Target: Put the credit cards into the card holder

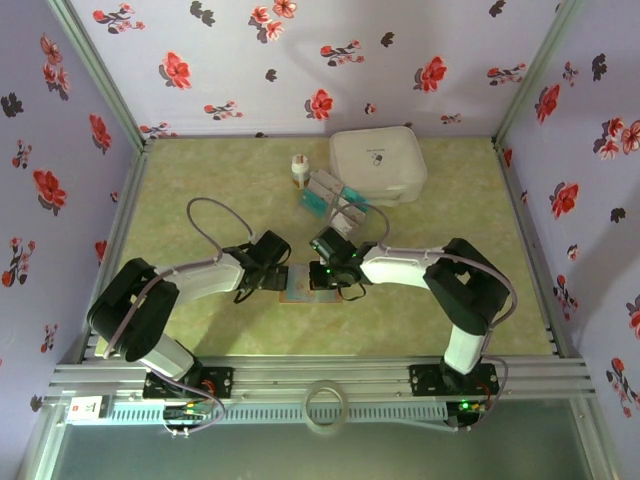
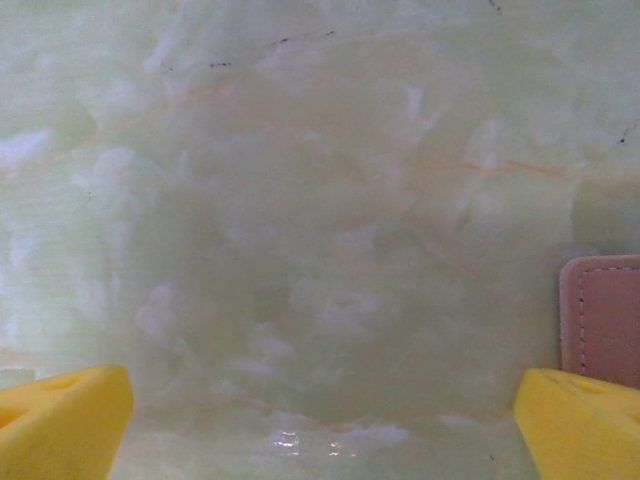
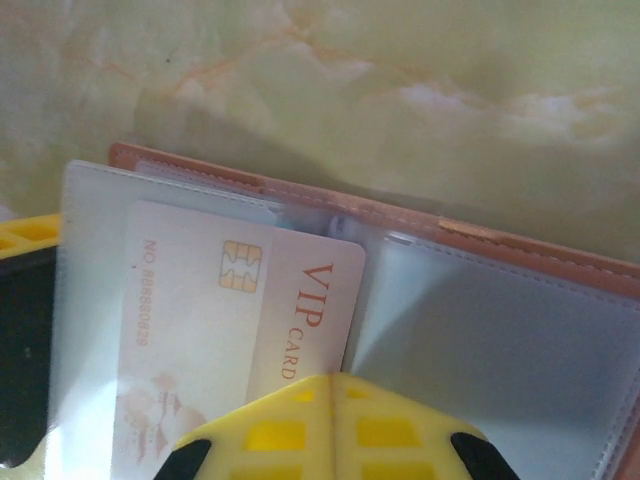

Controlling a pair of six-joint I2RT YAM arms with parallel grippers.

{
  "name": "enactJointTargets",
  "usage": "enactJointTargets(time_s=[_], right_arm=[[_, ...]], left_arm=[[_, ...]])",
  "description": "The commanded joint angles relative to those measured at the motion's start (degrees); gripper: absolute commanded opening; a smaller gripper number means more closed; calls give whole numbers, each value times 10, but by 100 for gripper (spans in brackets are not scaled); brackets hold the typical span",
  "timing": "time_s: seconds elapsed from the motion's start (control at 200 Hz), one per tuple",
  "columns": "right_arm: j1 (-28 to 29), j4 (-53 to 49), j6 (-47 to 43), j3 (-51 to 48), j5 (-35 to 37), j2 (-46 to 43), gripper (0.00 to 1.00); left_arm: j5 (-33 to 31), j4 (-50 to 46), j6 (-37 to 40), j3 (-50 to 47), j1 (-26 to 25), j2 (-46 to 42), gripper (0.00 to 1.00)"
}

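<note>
Now | left jaws apart | right jaws together | flat card (image 3: 240,300) (half-sleeved) | stitched leather holder (image 3: 545,255)

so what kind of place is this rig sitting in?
Looks like a staged tabletop robot cell, probably for data collection: floral-print walls on an aluminium frame, a marble-look tabletop, and a left arm and right arm bolted to the front rail.

Table (image 1: 418,338): my pale green marbled top (faint orange veining).
Near middle: card holder (image 1: 303,291), lying open and flat.
Far side: white zip case (image 1: 378,163), with my small bottle (image 1: 299,168) upright to its left.
Just before the case: credit cards (image 1: 335,197), a loose white and teal cluster.
</note>
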Motion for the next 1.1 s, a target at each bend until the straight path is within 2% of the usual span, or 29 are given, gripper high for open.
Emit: enactJointTargets(time_s=[0.0,0.205,0.335,0.595,0.85,1.095], right_arm=[[8,0,-3,17,-2,12,4],[8,10,3,26,-13,18,4],[8,13,5,35,-19,20,4],[6,-16,-9,26,15,-23,4],[-4,-21,-8,5,27,-33,3],[-5,-13,-3,-1,20,-19,2]], left_arm=[[-5,3,6,-2,-8,17,100],[-6,-1,3,-3,-8,12,100],[-33,-20,-11,-6,-4,-7,100],[-47,-44,-12,-10,24,-66,100],[16,39,28,-40,18,-107,100],[22,47,27,-40,10,-84,100]])
